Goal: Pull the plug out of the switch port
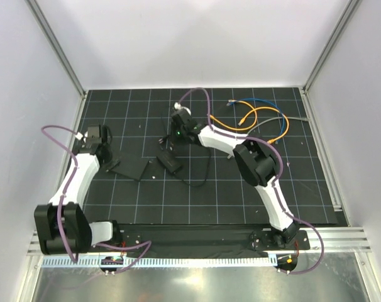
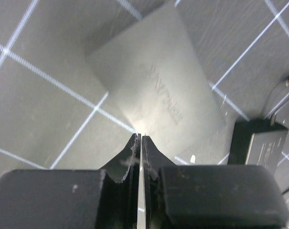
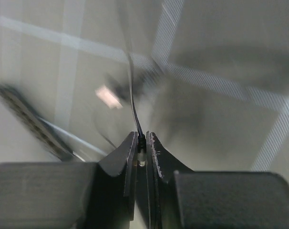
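Note:
The switch (image 1: 131, 168) is a flat black box lying left of centre on the gridded mat. My left gripper (image 1: 110, 160) is shut and empty, its tips resting at the switch's near-left edge. In the left wrist view the closed tips (image 2: 140, 137) touch the switch's flat top (image 2: 159, 90). My right gripper (image 1: 167, 139) hovers right of the switch, above a smaller black brick (image 1: 169, 162). In the right wrist view it (image 3: 141, 141) is shut on a small barrel plug (image 3: 142, 153) with a thin black cord (image 3: 131, 95), clear of any socket. That view is blurred.
The black brick also shows at the right of the left wrist view (image 2: 261, 145). Its thin cord loops over the mat (image 1: 200, 179). Orange, blue and grey cables (image 1: 259, 116) lie at the back right. White walls enclose the mat on three sides.

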Available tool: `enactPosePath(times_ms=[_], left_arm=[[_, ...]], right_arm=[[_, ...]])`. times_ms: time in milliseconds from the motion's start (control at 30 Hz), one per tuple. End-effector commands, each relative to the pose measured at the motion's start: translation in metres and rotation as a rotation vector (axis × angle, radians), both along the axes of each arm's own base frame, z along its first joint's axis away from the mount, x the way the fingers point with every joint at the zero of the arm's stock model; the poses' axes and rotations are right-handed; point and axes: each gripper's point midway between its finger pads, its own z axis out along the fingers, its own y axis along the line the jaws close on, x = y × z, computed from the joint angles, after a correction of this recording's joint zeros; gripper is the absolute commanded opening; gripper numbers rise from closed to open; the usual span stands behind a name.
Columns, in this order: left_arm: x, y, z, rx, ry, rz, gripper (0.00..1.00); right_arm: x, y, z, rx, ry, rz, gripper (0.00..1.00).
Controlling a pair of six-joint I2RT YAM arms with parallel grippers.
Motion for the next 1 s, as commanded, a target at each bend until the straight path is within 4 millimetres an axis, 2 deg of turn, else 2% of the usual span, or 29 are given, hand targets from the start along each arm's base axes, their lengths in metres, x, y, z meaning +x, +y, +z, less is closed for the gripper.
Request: enactPosePath(times_ms=[0, 33, 67, 167, 200, 267, 333, 433, 467, 500, 600, 667, 700, 733, 767, 800, 833, 900, 933, 967], left_arm=[[-0.013, -0.011, 0.004, -0.068, -0.041, 0.026, 0.09], [-0.015, -0.013, 0.002, -0.078, -0.046, 0.034, 0.09], [-0.020, -0.016, -0.006, -0.097, -0.032, 0.037, 0.11], [-0.023, -0.020, -0.013, -0.132, -0.034, 0.079, 0.12], [-0.026, -0.020, -0.017, -0.144, -0.027, 0.100, 0.12], [-0.029, -0.019, -0.021, -0.144, -0.018, 0.127, 0.11], [-0.031, -0.019, -0.027, -0.152, -0.018, 0.152, 0.09], [-0.038, -0.017, -0.034, -0.154, -0.019, 0.191, 0.09], [-0.038, -0.016, -0.034, -0.148, -0.024, 0.203, 0.09], [-0.039, -0.014, -0.035, -0.144, -0.029, 0.215, 0.09], [-0.041, -0.007, -0.033, -0.115, -0.051, 0.246, 0.09], [-0.042, -0.002, -0.032, -0.094, -0.051, 0.262, 0.09], [-0.044, -0.001, -0.033, -0.087, -0.042, 0.274, 0.09], [-0.044, 0.001, -0.033, -0.082, -0.036, 0.283, 0.09], [-0.045, 0.001, -0.035, -0.077, -0.018, 0.288, 0.08], [-0.046, 0.002, -0.037, -0.076, -0.008, 0.291, 0.07], [-0.046, 0.002, -0.039, -0.073, -0.001, 0.294, 0.06], [-0.045, 0.004, -0.045, -0.066, 0.013, 0.312, 0.05], [-0.045, 0.005, -0.047, -0.064, 0.017, 0.318, 0.05], [-0.044, 0.005, -0.049, -0.065, 0.018, 0.326, 0.04]], right_arm=[[-0.020, -0.043, 0.019, -0.084, 0.012, 0.004, 0.08], [-0.034, -0.055, 0.000, -0.120, 0.055, 0.008, 0.09], [-0.041, -0.060, -0.004, -0.130, 0.064, 0.009, 0.10], [-0.055, -0.078, -0.009, -0.174, 0.069, 0.010, 0.15], [-0.060, -0.085, -0.011, -0.205, 0.085, 0.014, 0.20], [-0.062, -0.092, -0.008, -0.244, 0.072, 0.014, 0.29], [-0.066, -0.098, -0.007, -0.280, 0.065, 0.027, 0.32], [-0.073, -0.101, 0.004, -0.334, 0.017, 0.043, 0.44], [-0.068, -0.107, 0.016, -0.381, -0.038, 0.004, 0.51], [-0.073, -0.100, 0.023, -0.410, -0.081, 0.040, 0.54], [-0.066, -0.075, 0.051, -0.395, -0.206, 0.074, 0.58], [-0.063, -0.049, 0.068, -0.352, -0.272, 0.135, 0.61], [-0.062, -0.031, 0.065, -0.310, -0.275, 0.184, 0.62], [-0.054, -0.015, 0.081, -0.269, -0.314, 0.209, 0.62], [-0.051, -0.003, 0.086, -0.240, -0.327, 0.237, 0.63], [-0.048, 0.009, 0.072, -0.238, -0.316, 0.278, 0.63], [-0.041, 0.027, 0.093, -0.186, -0.358, 0.303, 0.62], [-0.038, 0.047, 0.092, -0.170, -0.376, 0.393, 0.62], [-0.035, 0.068, 0.092, -0.128, -0.378, 0.454, 0.61], [-0.033, 0.074, 0.089, -0.134, -0.383, 0.484, 0.58]])
